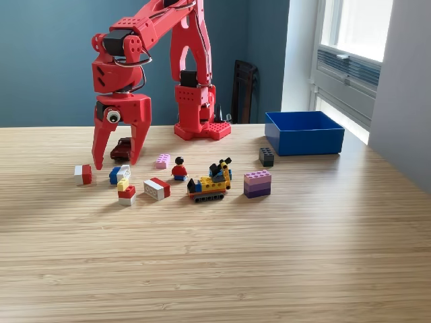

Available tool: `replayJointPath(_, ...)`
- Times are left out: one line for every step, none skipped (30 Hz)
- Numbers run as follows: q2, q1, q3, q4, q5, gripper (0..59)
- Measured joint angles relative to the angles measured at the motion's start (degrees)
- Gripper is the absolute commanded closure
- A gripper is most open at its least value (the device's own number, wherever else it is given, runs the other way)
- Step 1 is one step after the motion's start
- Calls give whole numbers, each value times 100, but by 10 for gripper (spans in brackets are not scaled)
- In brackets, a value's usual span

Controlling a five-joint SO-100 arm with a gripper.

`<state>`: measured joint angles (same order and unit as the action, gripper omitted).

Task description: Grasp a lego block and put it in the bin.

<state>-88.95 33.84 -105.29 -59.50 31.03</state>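
Red arm (168, 40): mounted on a red base (201, 128) at the far edge of the wooden table (269, 256), bent forward and down toward the exterior view's left.

Gripper (116, 161): pointed downward, its two red fingers spread apart, nothing held between them. The tips are seen just above the tabletop, over the left-hand group of pieces.

Dark red car piece (123, 148): seen behind the gap between the fingers; contact cannot be judged.

Bin (303, 138): blue, low-walled, placed at the exterior view's right near the window, well apart from the gripper. No contents can be made out.

Loose pieces, exterior view's left to right: red-and-white block (83, 174); blue-and-white block (119, 174), just below the fingertips; yellow, red and white stack (126, 192); white-and-red block (156, 189); pink plate (163, 161); minifigure (179, 169) in red, upright; yellow and black vehicle (211, 182); purple stacked block (257, 183); black block (267, 157), nearest the bin.
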Motion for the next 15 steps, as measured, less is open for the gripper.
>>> replayJointPath(0, 0, 0, 18, 9, 326)
replayJointPath(0, 0, 0, 35, 9, 326)
replayJointPath(0, 0, 0, 35, 9, 326)
replayJointPath(0, 0, 0, 35, 9, 327)
replayJointPath(0, 0, 0, 35, 9, 327)
replayJointPath(0, 0, 0, 35, 9, 329)
replayJointPath(0, 0, 0, 35, 9, 331)
replayJointPath(0, 0, 0, 53, 9, 331)
replayJointPath(0, 0, 0, 79, 9, 331)
replayJointPath(0, 0, 0, 105, 9, 331)
replayJointPath(0, 0, 0, 123, 9, 331)
replayJointPath(0, 0, 0, 149, 9, 329)
replayJointPath(0, 0, 0, 167, 9, 327)
replayJointPath(0, 0, 0, 185, 9, 325)
replayJointPath(0, 0, 0, 211, 9, 323)
